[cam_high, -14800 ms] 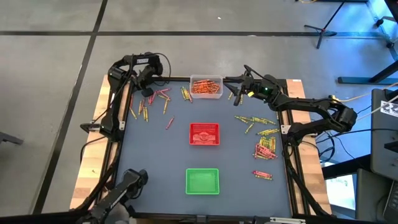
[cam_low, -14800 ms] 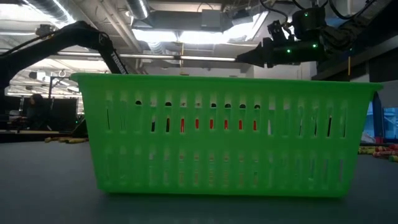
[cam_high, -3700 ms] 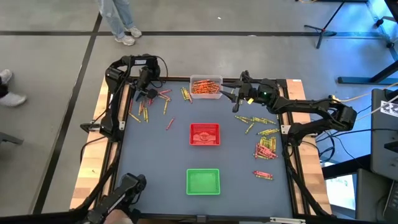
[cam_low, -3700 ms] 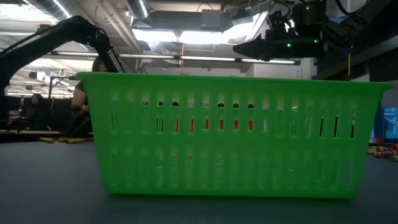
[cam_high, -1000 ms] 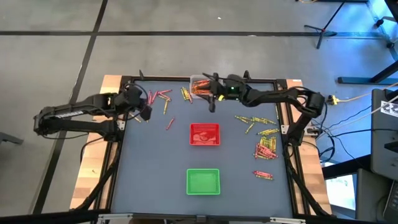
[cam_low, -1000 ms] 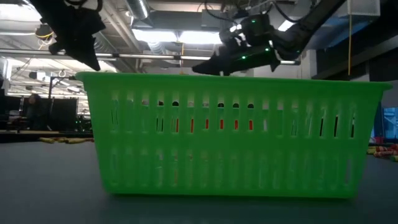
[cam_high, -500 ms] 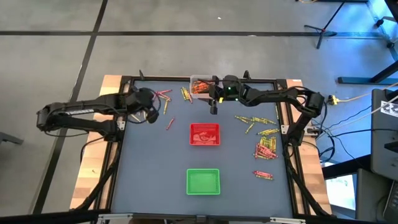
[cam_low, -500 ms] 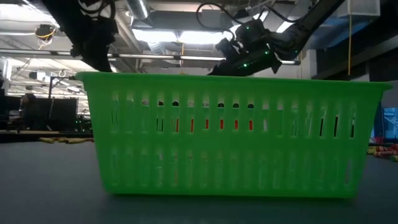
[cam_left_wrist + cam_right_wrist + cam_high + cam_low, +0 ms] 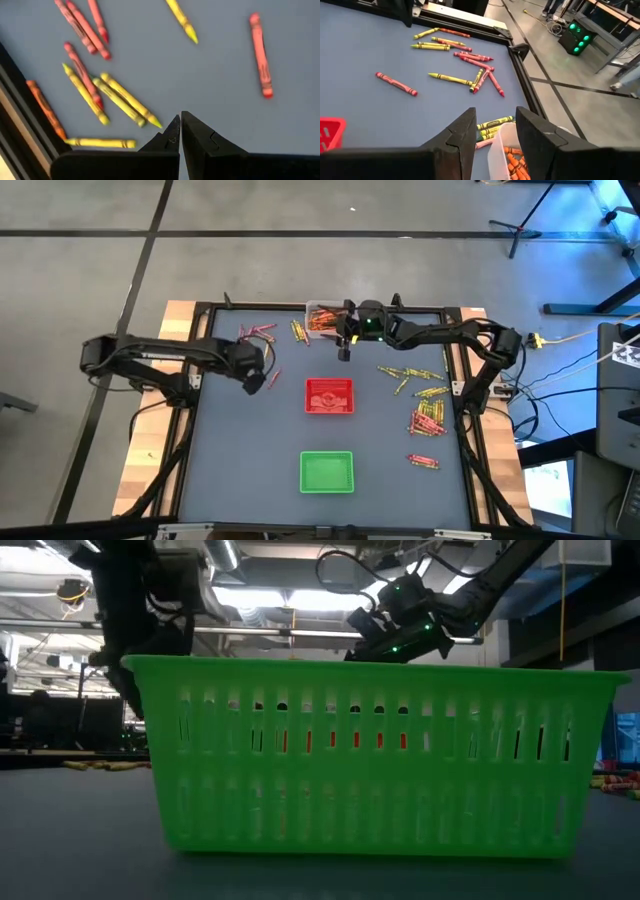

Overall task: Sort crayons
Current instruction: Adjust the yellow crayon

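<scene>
No legible writing on crayons (image 9: 119, 99) beneath closed left gripper (image 9: 179, 131).

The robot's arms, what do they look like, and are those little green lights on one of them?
Both arms are dark, near black, built of slim jointed segments with black cables looping along them. Each ends in a hand with two tapering, pointed black fingers. The right hand has small glowing green lights just behind it; the left hand shows none in the high view.

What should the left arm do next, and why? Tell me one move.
Probably open the left gripper and shift it over the lone red crayon: it is shut and empty, and that crayon lies apart by itself.
</scene>
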Available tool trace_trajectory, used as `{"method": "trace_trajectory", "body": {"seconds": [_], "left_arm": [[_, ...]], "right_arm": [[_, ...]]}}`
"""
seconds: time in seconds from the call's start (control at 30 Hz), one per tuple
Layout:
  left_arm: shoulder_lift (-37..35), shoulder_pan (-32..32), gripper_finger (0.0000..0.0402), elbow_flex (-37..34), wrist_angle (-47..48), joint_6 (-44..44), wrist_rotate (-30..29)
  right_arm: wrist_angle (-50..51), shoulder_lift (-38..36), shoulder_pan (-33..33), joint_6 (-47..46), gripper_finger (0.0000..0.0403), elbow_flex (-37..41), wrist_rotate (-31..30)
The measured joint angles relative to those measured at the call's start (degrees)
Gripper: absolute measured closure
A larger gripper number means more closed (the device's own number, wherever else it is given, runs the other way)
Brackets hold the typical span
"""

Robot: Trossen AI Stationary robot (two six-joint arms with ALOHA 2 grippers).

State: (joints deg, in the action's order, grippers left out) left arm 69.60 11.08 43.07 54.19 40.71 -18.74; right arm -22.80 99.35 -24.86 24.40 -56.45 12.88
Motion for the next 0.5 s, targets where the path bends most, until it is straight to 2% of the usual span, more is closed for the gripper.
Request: {"method": "trace_trajectory", "body": {"seconds": [0.27, 0.5], "left_arm": [[5.27, -3.95, 0.0399, -0.79, -1.09, 6.48, -0.11], [7.97, -4.93, 0.0399, -4.63, -1.44, 16.5, 0.93]], "right_arm": [[0.34, 0.0, 0.09, -0.02, 0.0265, 0.01, -0.02], [0.41, -0.02, 0.09, -0.04, 0.0265, 0.02, -0.02]]}}
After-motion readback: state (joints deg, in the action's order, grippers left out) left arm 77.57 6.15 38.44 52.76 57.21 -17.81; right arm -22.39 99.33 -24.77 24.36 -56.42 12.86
